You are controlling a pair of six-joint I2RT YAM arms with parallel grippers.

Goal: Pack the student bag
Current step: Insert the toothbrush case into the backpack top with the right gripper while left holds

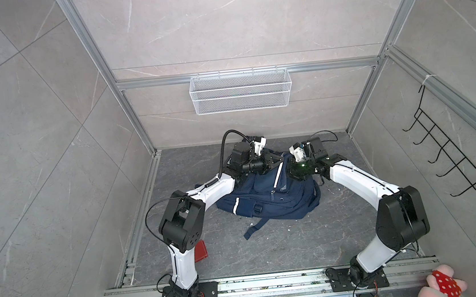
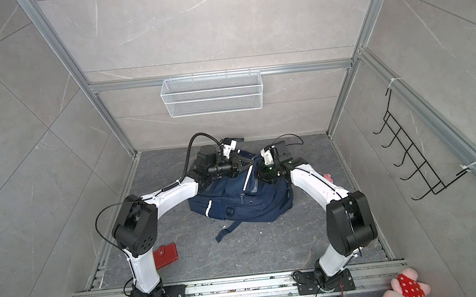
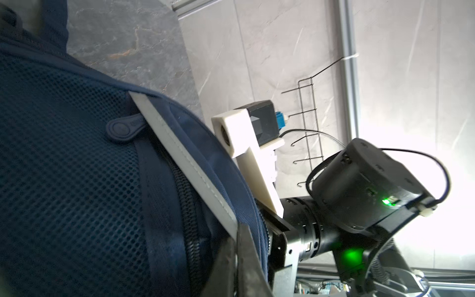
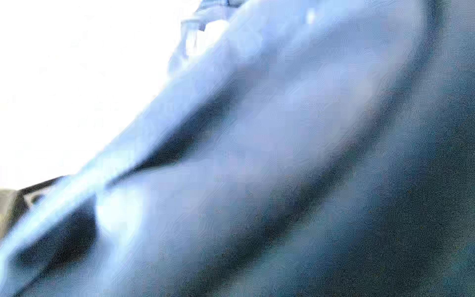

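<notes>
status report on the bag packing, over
Left gripper shut against student bag, at its white stripe. Right gripper close against bag fabric, fingers hidden. Red wallet lies well apart.

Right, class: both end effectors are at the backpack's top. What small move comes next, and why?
Probably raise the left end effector a little, lifting the backpack by its top edge. It looks shut on fabric beside the white stripe, the right end effector sits close by, and the red wallet lies on the table.
</notes>
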